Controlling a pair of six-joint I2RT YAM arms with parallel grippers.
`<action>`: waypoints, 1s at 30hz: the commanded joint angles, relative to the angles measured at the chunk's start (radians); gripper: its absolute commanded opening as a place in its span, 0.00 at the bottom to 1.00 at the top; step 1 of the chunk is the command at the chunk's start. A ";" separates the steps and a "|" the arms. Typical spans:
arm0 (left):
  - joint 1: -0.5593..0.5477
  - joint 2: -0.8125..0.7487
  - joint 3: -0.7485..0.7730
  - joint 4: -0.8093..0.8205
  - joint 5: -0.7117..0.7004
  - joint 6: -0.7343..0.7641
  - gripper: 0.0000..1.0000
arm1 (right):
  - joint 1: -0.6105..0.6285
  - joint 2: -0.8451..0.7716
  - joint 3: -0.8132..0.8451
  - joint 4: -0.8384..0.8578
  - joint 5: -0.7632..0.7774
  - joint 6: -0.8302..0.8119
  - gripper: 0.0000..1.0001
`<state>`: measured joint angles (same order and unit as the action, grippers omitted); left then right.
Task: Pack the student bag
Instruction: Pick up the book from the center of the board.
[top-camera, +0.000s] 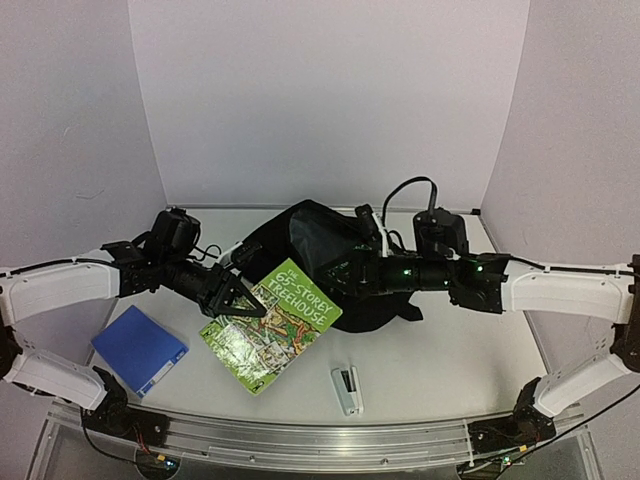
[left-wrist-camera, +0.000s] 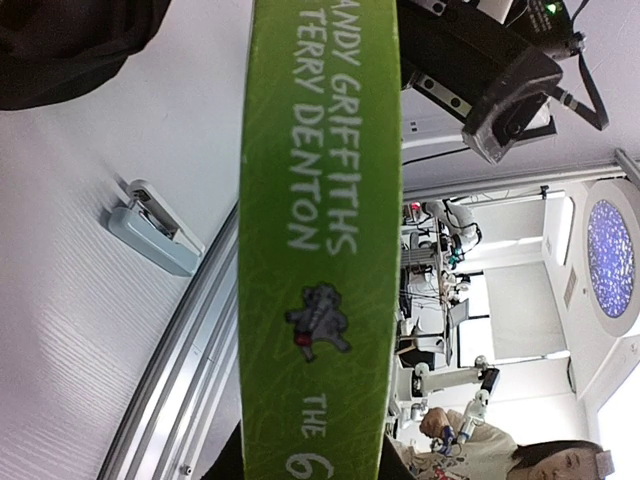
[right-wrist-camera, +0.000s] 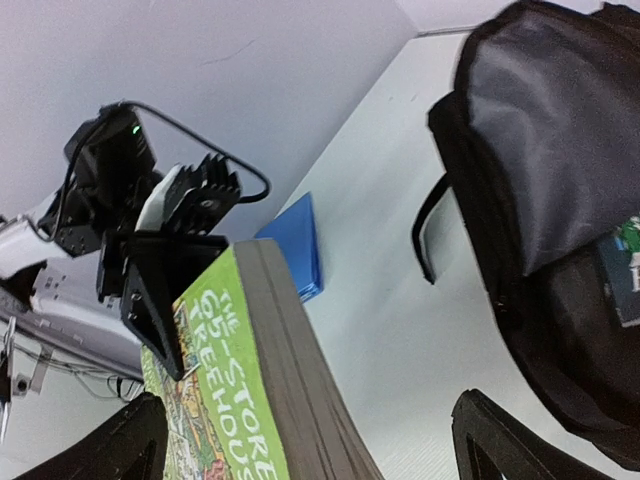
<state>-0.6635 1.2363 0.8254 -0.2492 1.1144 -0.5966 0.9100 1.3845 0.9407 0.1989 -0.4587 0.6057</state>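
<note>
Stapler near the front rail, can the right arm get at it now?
Probably yes: the right pincer is open, gripping nothing, and the stapler lies alone in the open with nothing on it.

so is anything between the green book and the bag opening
no loose item lies between the green book and the student bag. only the right gripper is there, jaws open around the book's bag-side edge, so it crowds the way in

Robotics lab: more robot rigs (left-wrist-camera: 440, 225) stand behind.
</note>
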 joint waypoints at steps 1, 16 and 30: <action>-0.028 -0.001 0.085 -0.043 0.104 0.059 0.00 | 0.004 0.052 0.086 -0.104 -0.241 -0.109 0.98; -0.057 0.027 0.175 -0.123 0.193 0.127 0.00 | 0.005 0.146 0.160 -0.070 -0.512 -0.090 0.93; -0.058 0.044 0.198 -0.187 0.153 0.182 0.01 | 0.005 0.154 0.133 0.151 -0.524 0.086 0.00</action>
<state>-0.7172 1.2905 0.9564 -0.4254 1.2641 -0.4407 0.9056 1.5346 1.0611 0.2055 -0.9878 0.6555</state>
